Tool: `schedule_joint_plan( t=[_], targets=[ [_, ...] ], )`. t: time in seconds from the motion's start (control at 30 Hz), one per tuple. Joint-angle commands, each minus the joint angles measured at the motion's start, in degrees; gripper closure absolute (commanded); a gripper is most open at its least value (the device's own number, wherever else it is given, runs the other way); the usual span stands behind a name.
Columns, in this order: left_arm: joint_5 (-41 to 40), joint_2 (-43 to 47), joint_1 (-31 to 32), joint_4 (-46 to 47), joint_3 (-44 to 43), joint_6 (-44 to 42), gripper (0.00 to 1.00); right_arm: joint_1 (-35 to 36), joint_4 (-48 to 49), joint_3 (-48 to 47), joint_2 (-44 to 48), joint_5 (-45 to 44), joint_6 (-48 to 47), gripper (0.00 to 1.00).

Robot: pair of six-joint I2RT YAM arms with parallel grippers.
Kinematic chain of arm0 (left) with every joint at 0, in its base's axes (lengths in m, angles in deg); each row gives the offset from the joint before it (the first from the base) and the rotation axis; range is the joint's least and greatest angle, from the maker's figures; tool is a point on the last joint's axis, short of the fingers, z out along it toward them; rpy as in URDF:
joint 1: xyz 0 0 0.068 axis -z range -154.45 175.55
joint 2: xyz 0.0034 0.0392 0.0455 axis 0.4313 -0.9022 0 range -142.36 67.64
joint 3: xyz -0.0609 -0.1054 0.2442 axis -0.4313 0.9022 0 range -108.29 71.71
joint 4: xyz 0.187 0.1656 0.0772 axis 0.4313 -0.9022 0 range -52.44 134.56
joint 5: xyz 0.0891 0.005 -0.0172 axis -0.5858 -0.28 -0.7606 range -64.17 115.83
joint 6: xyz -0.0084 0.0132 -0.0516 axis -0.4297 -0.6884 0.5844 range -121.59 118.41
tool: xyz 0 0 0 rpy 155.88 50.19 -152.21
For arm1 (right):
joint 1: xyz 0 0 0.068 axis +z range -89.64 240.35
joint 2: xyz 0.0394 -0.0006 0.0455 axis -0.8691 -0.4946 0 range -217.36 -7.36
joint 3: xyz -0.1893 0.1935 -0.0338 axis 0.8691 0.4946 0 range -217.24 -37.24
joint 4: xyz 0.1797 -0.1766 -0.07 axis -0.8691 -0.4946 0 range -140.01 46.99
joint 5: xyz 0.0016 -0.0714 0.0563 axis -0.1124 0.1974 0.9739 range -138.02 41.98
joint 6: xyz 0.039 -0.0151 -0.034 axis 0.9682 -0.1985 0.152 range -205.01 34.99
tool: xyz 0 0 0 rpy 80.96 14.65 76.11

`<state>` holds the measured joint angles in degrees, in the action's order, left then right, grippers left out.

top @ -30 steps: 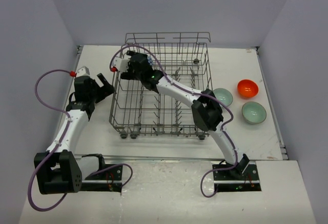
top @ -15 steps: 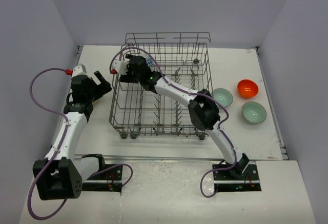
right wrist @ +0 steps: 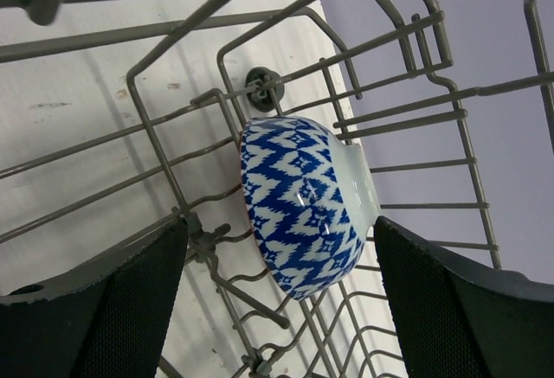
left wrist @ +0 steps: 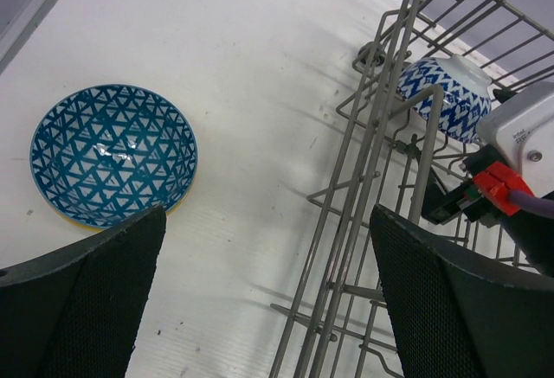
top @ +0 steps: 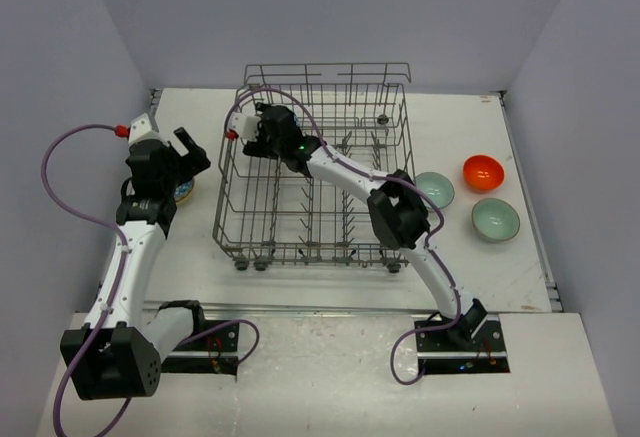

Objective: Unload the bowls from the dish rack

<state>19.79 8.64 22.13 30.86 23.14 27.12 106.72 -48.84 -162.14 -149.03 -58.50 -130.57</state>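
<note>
The grey wire dish rack (top: pixel 330 217) stands mid-table. A blue-and-white bowl (right wrist: pixel 303 205) stands on edge in its far left corner, also seen in the left wrist view (left wrist: pixel 443 94). My right gripper (right wrist: pixel 277 300) is open, with one finger on each side of that bowl's lower part. In the top view the right gripper (top: pixel 268 119) hides it. My left gripper (left wrist: pixel 268 309) hangs open and empty over the table just left of the rack (left wrist: pixel 381 179). A blue triangle-patterned bowl (left wrist: pixel 112 155) lies on the table near its left finger.
Right of the rack sit two pale mint bowls (top: pixel 435 189) (top: pixel 496 219) and an orange-red bowl (top: pixel 482 170). The patterned bowl (top: pixel 185 193) peeks out beside the left arm. The rack's tall wire sides (top: pixel 330 72) surround the right gripper. The table's left edge (top: pixel 150 107) is near the left arm.
The left arm has swung back and to the left, away from the rack, uncovering the patterned bowl on the table. The right gripper has shifted slightly in the rack's corner. Both stay open.
</note>
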Motion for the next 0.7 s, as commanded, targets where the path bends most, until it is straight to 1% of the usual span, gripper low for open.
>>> schedule_joint_plan(
  t=[0.0, 0.1, 0.57, 0.67],
  targets=[
    [-1.1, 1.0, -0.4, -0.8, -1.3, -1.6, 0.00, -0.8, 0.2, -3.5, -1.3, 0.5, -0.6, 0.12],
    [-1.2, 1.1, -0.4, -0.6, -1.3, -1.7, 0.00, -1.7, 1.1, -3.0, -1.2, 0.5, -0.5, 0.12],
    [0.9, 1.1, -0.4, -0.5, 0.3, -1.0, 0.00, -3.0, 2.1, -6.1, -2.2, -1.6, -2.9, 0.11],
    [1.0, 1.2, -0.4, -0.5, 0.5, -1.0, 0.00, -3.7, 2.8, -6.4, -2.4, -1.6, -3.2, 0.09]
  ],
)
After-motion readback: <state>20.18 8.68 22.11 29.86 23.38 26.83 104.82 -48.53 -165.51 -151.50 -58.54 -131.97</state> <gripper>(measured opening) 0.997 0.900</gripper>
